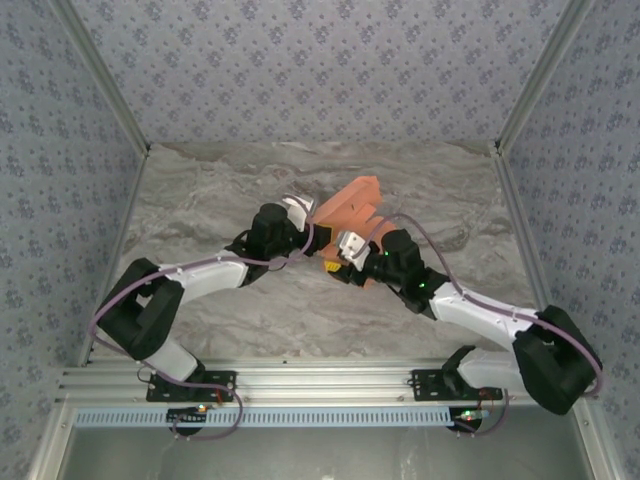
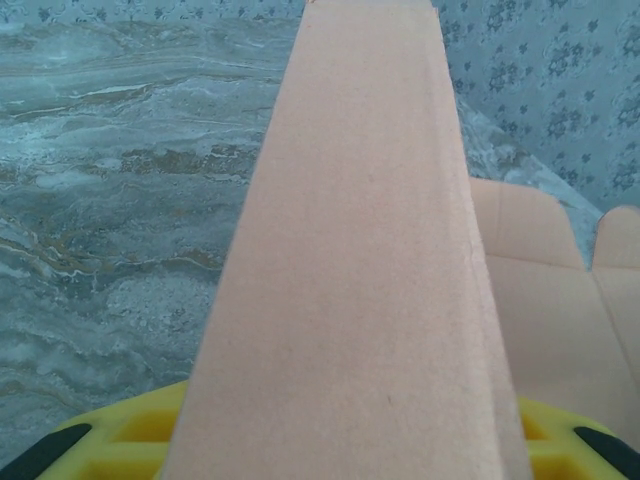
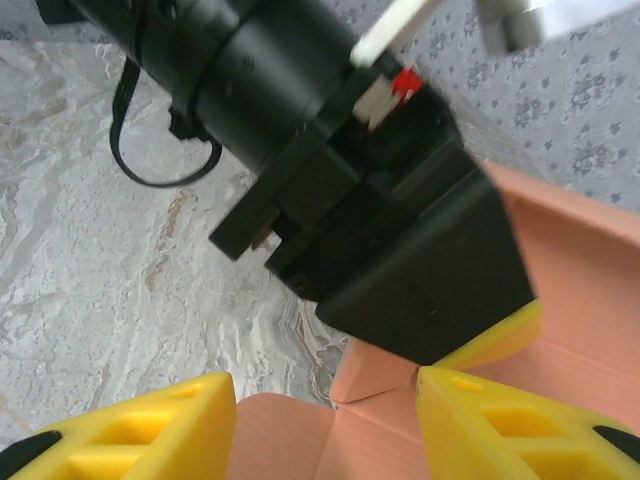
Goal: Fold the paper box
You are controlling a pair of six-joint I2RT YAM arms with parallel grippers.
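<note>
paper box (image 1: 352, 205): orange-salmon thin card, part-folded, mid grey marbled worktop (image 1: 200, 210)
left end effector (image 1: 305, 213): at raised panel; grip hidden, cannot tell
right end effector (image 3: 325, 420): fingers apart above flap
step: raising walls
next: likely pinch flap, fold inward

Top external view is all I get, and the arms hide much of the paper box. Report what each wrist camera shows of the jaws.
Observer: The right jaws stand open, yellow pads apart, an edge of the paper box between them.
Operator: Now the left.
Observer: A long panel runs up the middle of the left wrist view, hiding the gap between the left jaws; grip unclear.
Operator: Report any raised flap.
Observer: Right wrist view: a side panel stands up behind the left arm's black head.
</note>
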